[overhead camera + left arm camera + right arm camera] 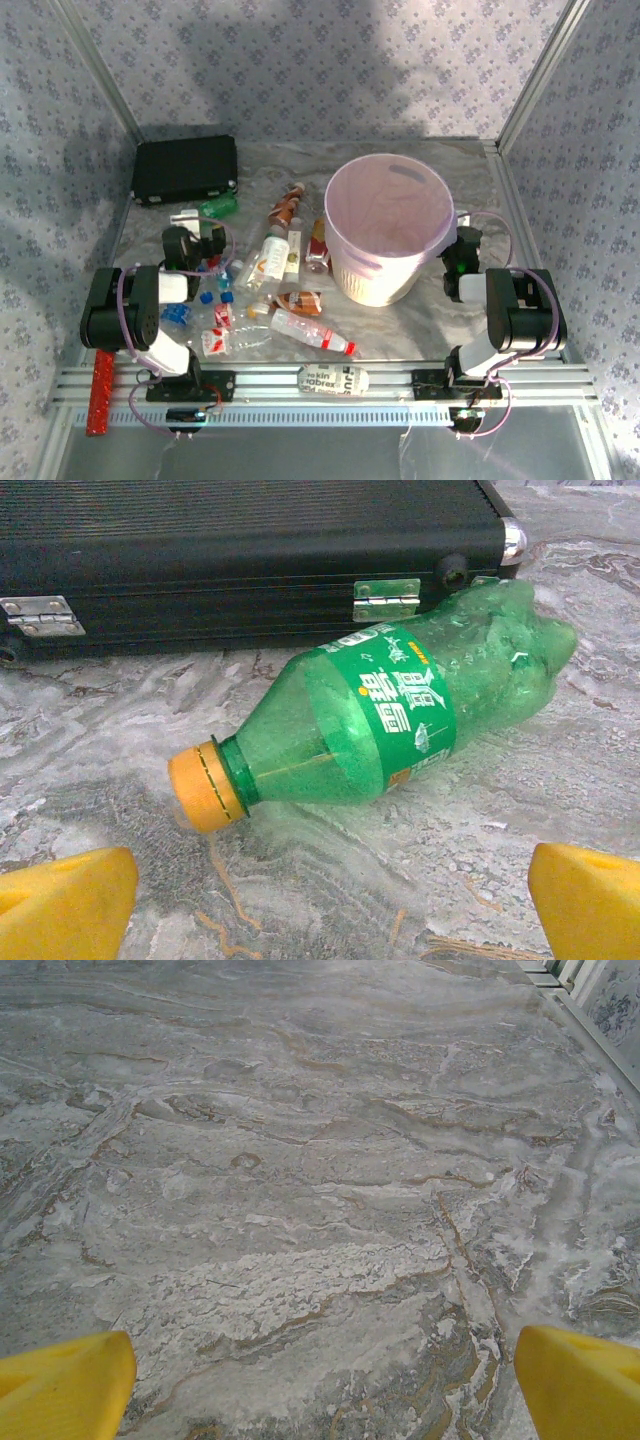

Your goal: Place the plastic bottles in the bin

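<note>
Left claw [325, 905] released, yellow fingers [65, 905] spread wide, grasping nothing, low over the marbled tabletop [100, 750]. Close ahead at its 12 o'clock, a green bottle [380, 720] flat on its side: orange cap toward 8 o'clock, crumpled base toward 2 o'clock, right against the black case [250, 550] behind it, contact hard to judge. Right claw [320, 1385] likewise released and empty, above bare tabletop.

From above: pink bin [345, 265] upright, at 1 o'clock from the tabletop's middle, with the right claw just beside its wall at 3 o'clock. Other bottles [280, 255] lying scattered at the bin's 9 o'clock, between bin and left arm [130, 305], several touching. One red-capped bottle [312, 335] at the bin's 7 o'clock. Case in the 10 o'clock corner, green bottle at its 5 o'clock edge, well apart from the bin.
</note>
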